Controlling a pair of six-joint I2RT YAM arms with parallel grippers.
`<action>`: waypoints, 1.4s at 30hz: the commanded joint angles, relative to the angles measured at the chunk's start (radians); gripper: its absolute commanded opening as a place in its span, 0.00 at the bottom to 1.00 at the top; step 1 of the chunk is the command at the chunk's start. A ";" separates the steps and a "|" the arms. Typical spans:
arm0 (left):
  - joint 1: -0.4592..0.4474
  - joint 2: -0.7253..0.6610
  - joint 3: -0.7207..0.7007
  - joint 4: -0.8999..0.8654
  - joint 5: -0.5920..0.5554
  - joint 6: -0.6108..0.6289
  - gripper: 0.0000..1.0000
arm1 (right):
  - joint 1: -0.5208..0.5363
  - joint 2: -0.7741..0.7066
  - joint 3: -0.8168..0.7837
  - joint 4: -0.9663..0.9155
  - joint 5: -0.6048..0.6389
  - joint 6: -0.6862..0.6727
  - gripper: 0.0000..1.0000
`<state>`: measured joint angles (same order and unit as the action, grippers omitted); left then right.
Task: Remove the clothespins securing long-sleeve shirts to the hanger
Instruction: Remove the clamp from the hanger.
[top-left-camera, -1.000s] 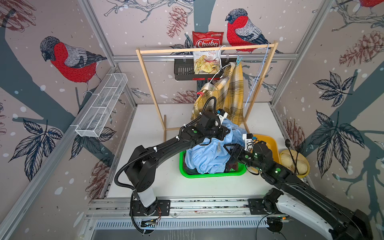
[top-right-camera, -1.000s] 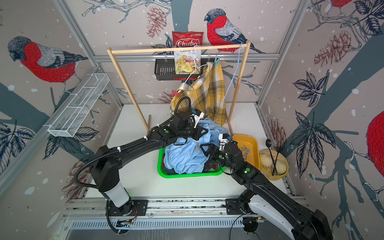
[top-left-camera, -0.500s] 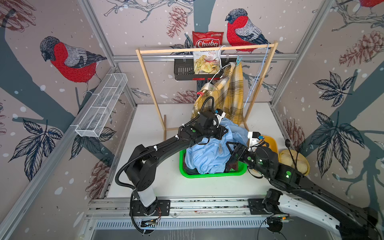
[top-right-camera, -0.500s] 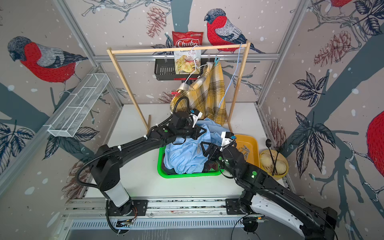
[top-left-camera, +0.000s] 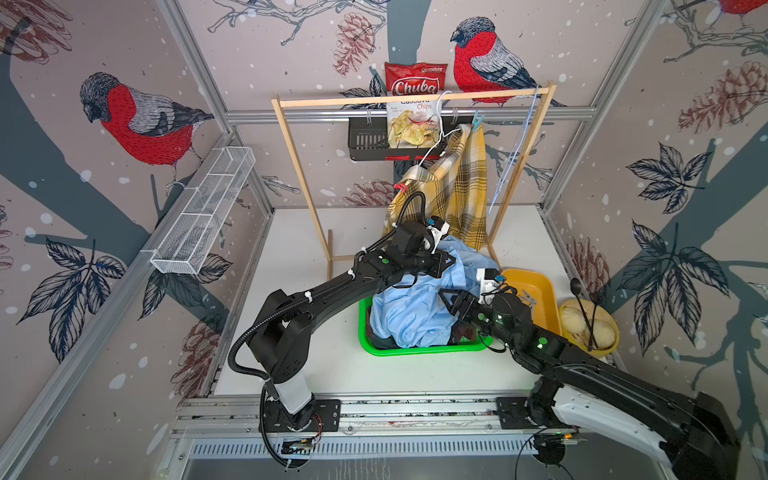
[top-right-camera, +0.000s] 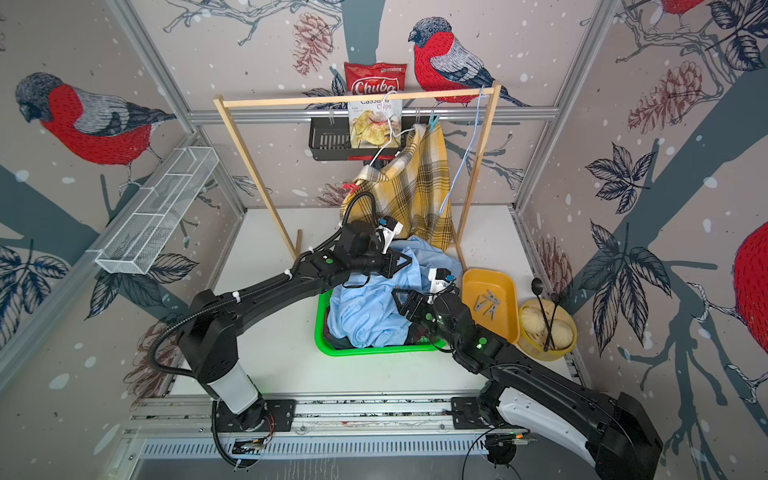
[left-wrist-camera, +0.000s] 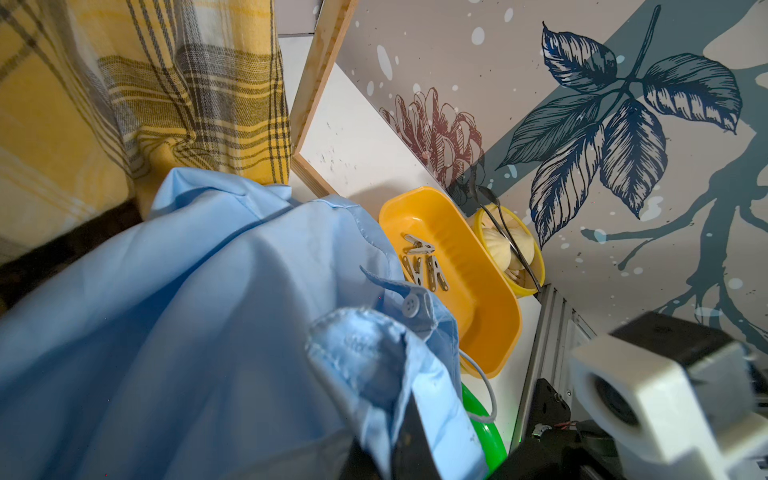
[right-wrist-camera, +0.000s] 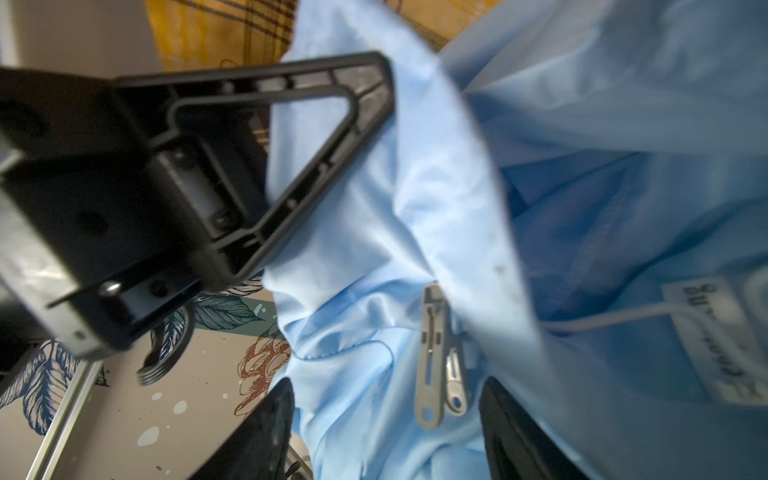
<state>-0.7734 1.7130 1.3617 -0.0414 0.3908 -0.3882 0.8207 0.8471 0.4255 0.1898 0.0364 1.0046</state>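
The left gripper (top-left-camera: 447, 263) is pinching a fold of the light blue shirt (top-left-camera: 415, 316) with its jaws fully closed, holding that fold up above the green basket (top-left-camera: 419, 352). The rest of the shirt is spilling into the basket, which is sitting on the table (top-left-camera: 395, 374) right of its middle and nearer the front edge than the back.

The right gripper (right-wrist-camera: 386, 382) is reaching into the shirt from the right side with its jaws standing wide apart. In the right wrist view a grey clothespin (right-wrist-camera: 434, 357) is lying between them, clipped onto the blue cloth, and neither finger is touching it. A thin white wire (right-wrist-camera: 602, 319) is running under the fabric just beside that clothespin.

Behind the basket, the mustard plaid shirt (top-left-camera: 457, 187) is hanging from the wooden rack (top-left-camera: 332, 97), which is standing toward the back edge of the table. A light blue clothespin (top-left-camera: 478, 120) is gripping the shirt's upper end and a red clothespin (top-left-camera: 400, 187) its left edge. Near the right edge of the table, a yellow tray (top-right-camera: 505, 328) is holding several loose grey clothespins (top-right-camera: 487, 305).
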 joint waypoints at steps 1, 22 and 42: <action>0.008 -0.011 0.000 0.060 0.014 -0.009 0.00 | -0.055 -0.011 -0.064 0.176 -0.125 0.032 0.68; 0.016 0.000 -0.003 0.073 0.040 -0.020 0.00 | -0.077 0.172 -0.153 0.504 -0.242 0.019 0.63; 0.019 0.003 -0.013 0.084 0.051 -0.026 0.00 | -0.119 0.353 -0.174 0.826 -0.390 0.112 0.63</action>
<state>-0.7551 1.7157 1.3499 -0.0250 0.4255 -0.3954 0.7002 1.1847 0.2462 0.9234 -0.3183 1.0988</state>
